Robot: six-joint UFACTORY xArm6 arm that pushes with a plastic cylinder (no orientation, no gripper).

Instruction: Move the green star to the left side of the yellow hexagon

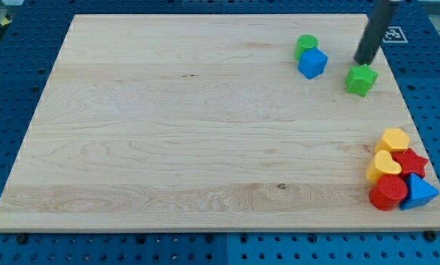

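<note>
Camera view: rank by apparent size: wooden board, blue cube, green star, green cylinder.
1. wooden board, far the largest.
2. blue cube and green star: look alike, not ranked.
3. green cylinder, partly hidden behind the cube, so unsure.

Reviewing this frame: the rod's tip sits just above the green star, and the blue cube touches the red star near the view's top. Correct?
One error. In the camera view the blue cube touches the green cylinder, not a red star. My tip is indeed just above the green star.

Green star [361, 79] flat at upper right, well apart from yellow hexagon [394, 140] nr right edge.
</note>
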